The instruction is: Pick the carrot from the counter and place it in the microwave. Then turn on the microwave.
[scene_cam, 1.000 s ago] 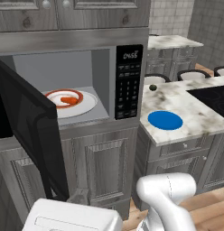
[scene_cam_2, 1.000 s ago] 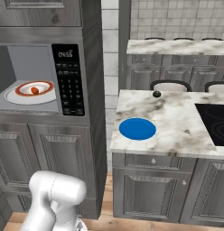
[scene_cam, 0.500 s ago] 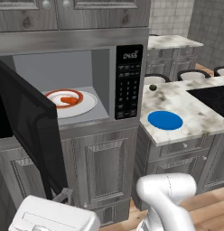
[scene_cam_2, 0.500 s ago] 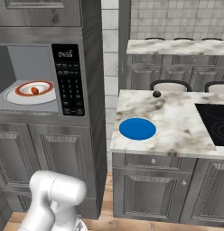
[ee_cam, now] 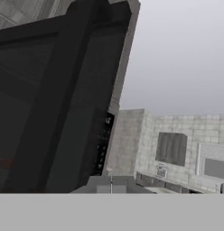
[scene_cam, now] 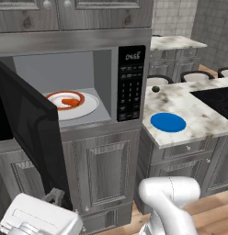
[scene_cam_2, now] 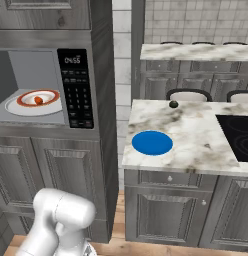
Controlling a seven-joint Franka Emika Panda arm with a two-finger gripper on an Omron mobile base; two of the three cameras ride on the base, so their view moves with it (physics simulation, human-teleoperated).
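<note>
The microwave (scene_cam: 131,82) (scene_cam_2: 77,87) stands open, its dark door (scene_cam: 28,124) swung out to the left. Inside, the small orange carrot (scene_cam: 70,102) (scene_cam_2: 38,100) lies on a white plate with a red rim (scene_cam: 90,108) (scene_cam_2: 21,106). My gripper (scene_cam: 54,196) hangs low, just in front of the door's bottom outer corner, shut with nothing in it. In the hand view the gripper (ee_cam: 111,182) points up along the dark door (ee_cam: 55,103). The marble counter (scene_cam: 203,114) (scene_cam_2: 196,135) lies to the right.
A round blue plate (scene_cam: 168,122) (scene_cam_2: 152,142) sits on the counter's near left part. A small dark round object (scene_cam: 155,89) (scene_cam_2: 173,104) lies behind it. The black cooktop (scene_cam: 217,96) (scene_cam_2: 238,132) is at the right. Grey cabinets stand below the microwave.
My hand has slid left along the bottom of the left base view, passing in front of the open door's outer edge. The carrot, plates and door have stayed put.
</note>
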